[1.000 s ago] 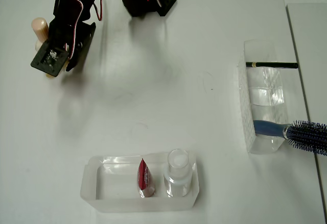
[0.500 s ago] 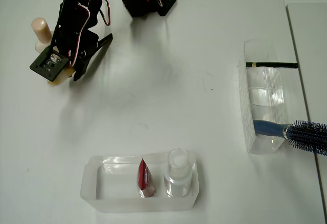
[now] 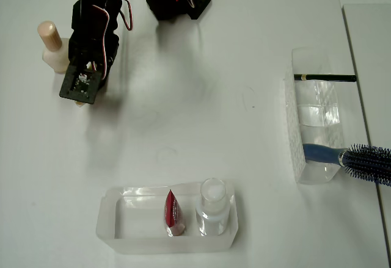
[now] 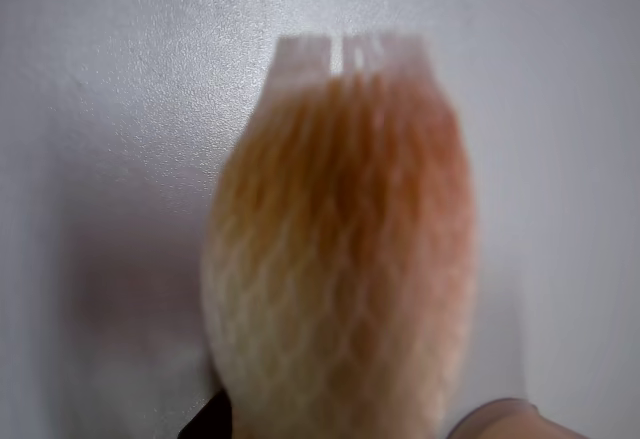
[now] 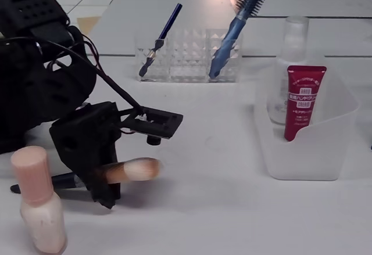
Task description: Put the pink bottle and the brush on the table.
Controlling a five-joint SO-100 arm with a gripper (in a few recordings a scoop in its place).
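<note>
You have one pink bottle (image 3: 51,47) standing on the table (image 3: 201,109), and one brush (image 5: 125,170) with a fluffy cream tip. Count two clear containers: one tray (image 3: 116,231) near the bottom of the overhead view and one ridged organiser (image 3: 317,118) at the right. The tray carries one red tube (image 3: 173,212) and one clear bottle (image 3: 213,208) with a white cap. The organiser carries one blue-handled hairbrush (image 3: 357,160) and one thin dark pencil (image 3: 325,77). One arm with one gripper (image 5: 104,173) is there.
</note>
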